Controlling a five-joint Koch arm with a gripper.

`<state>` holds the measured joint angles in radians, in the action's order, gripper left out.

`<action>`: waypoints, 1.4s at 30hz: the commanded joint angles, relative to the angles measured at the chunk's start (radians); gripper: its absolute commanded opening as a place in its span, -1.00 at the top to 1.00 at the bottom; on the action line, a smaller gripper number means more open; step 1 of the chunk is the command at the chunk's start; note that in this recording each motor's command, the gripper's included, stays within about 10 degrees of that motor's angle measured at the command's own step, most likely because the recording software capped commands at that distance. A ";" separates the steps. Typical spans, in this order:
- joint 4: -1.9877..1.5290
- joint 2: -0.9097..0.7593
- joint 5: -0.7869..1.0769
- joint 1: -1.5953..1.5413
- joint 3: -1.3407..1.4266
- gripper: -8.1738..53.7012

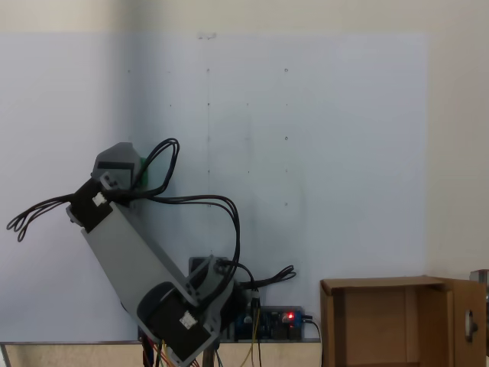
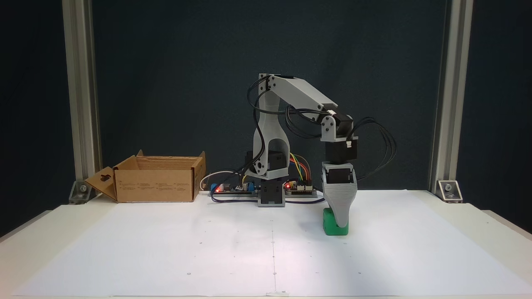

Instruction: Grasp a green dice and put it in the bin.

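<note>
A flat white bench (image 2: 124, 257) covered by a large white paper sheet (image 2: 208, 249) marked with small dots and a thin centre line spreads under the tool (image 2: 338, 222) and out to both sides. Behind the tool stands a dark blue-black back wall (image 2: 166, 83). Two upright silver aluminium posts (image 2: 81, 91) frame it at left and right, each fixed by a metal corner bracket (image 2: 448, 189). Even light falls from above.

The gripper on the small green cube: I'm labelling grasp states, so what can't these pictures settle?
- Gripper state: one grey jaw covers the other, front fixed view.
- Green cube: right part hidden by that jaw; from above, a sliver beside the arm.
- Brown cardboard box: cut by the bottom edge.
</note>
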<state>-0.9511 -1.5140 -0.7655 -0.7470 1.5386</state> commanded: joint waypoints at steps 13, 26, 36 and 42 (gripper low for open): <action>0.041 0.017 -0.078 0.031 -0.017 -0.39; 0.067 0.040 -0.077 0.072 0.011 0.01; 0.023 0.020 -0.078 0.097 0.052 0.35; -0.097 -0.083 -0.077 0.100 0.017 0.35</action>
<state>-0.9925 -1.5493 -0.7655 -0.6504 1.6015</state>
